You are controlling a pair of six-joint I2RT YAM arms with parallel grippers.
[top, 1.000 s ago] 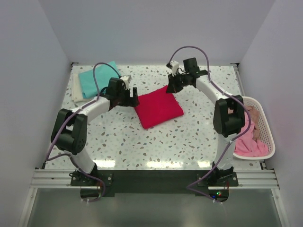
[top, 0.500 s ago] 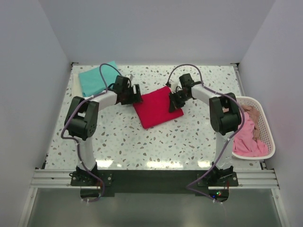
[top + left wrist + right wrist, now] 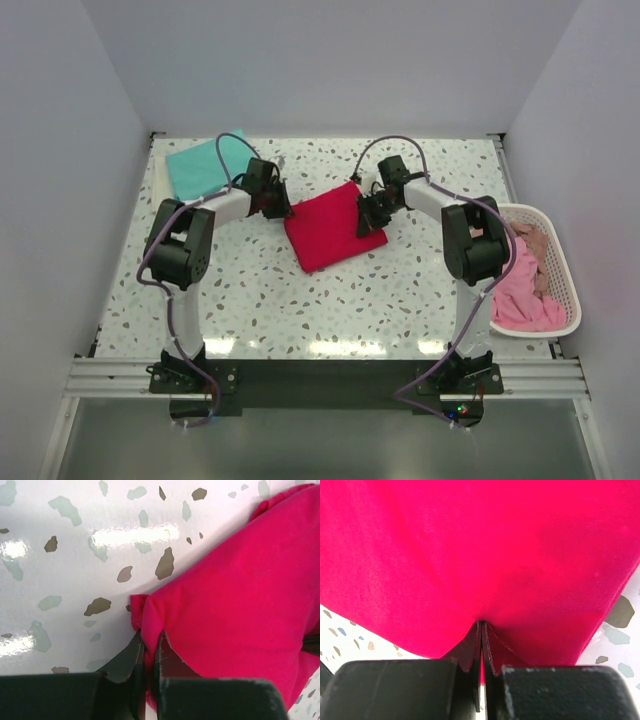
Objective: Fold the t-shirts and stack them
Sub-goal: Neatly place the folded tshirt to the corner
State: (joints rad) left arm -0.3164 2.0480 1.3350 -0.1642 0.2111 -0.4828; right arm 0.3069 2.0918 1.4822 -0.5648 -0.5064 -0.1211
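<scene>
Left gripper is pinching a corner of the folded red t-shirt; right gripper is pressing down near its opposite edge.

A folded red t-shirt is lying askew on the desk — a folded teal one is sitting far-left, pink ones bunching in the basket.
</scene>
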